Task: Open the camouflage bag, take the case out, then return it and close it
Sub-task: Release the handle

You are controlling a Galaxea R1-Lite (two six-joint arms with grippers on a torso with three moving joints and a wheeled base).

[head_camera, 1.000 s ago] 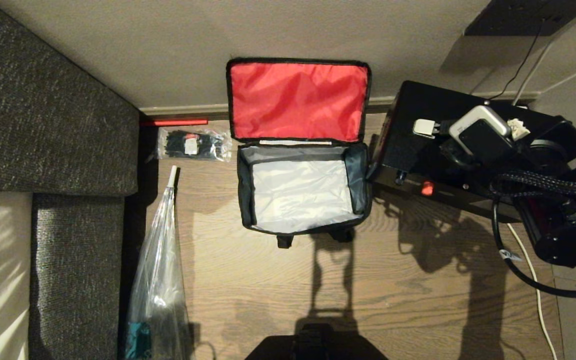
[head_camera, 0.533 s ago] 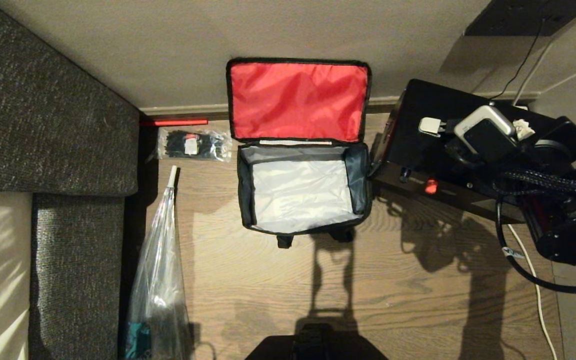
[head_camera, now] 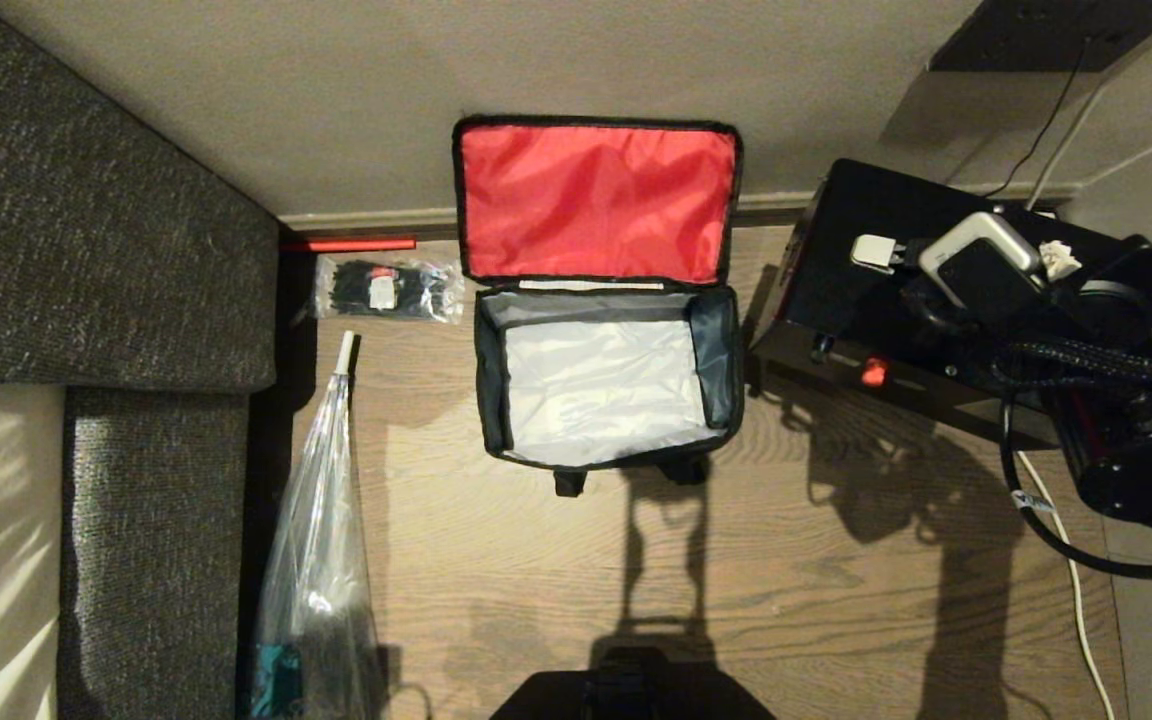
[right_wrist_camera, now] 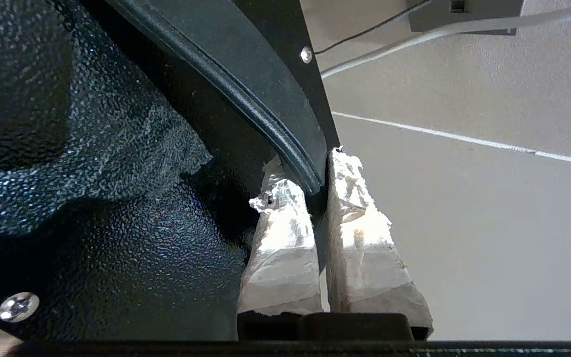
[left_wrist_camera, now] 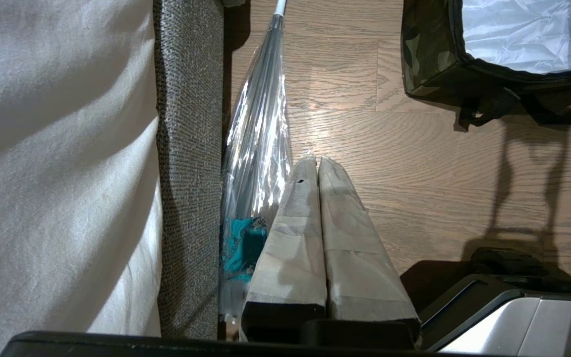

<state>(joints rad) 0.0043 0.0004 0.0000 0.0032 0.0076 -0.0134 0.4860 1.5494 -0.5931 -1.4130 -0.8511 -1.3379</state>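
The case hangs just off the floor at three o'clock from the bag, apart from it, pinched by its handle in the right gripper; the bag lies open, red lid propped against the wall at twelve; the step seems to be carrying the case clear, so the pinch should stay firm and the case level; the left gripper rests closed, empty, at seven.
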